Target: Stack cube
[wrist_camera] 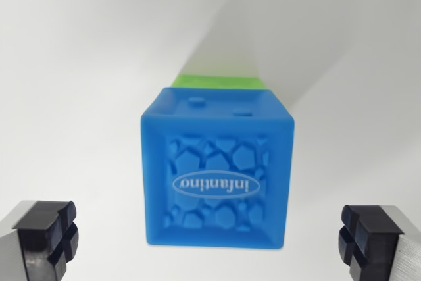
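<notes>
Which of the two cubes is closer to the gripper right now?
The blue cube, embossed with a logo, sits between the open fingers of the gripper. The green cube only peeks out behind it.

Blue cube [217, 172] between the wide-apart fingers of the gripper [214, 238], apparently atop a green cube [217, 82].

My view shows only a thin strip of the green cube [218, 82] behind the blue cube [218, 171], which hides the rest, and my two fingers [47, 236] are cut off by the bottom edge and corners.
</notes>
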Robot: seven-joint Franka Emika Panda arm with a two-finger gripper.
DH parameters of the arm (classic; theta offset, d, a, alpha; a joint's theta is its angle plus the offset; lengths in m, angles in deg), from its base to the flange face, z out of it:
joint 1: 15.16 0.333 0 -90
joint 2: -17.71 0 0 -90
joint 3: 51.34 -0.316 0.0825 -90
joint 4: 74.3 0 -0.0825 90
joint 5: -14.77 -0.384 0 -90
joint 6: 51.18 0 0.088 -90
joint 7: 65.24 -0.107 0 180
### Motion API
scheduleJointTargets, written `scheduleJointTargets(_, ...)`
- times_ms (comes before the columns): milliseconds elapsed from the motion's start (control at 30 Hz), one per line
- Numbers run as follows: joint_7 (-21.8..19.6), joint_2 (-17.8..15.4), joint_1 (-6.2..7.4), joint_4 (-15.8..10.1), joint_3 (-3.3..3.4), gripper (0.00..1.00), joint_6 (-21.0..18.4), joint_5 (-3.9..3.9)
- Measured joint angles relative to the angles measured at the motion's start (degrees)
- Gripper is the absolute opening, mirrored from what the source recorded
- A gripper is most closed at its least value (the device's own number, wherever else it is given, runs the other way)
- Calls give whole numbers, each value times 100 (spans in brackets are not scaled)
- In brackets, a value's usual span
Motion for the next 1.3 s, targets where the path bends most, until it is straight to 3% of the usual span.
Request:
scheduleJointTargets(700, -24, -743, 16, 129, 29, 100, -866, 51)
scheduleJointTargets(1300, -50, -1221, 17, 585, 38, 100, -1797, 95)
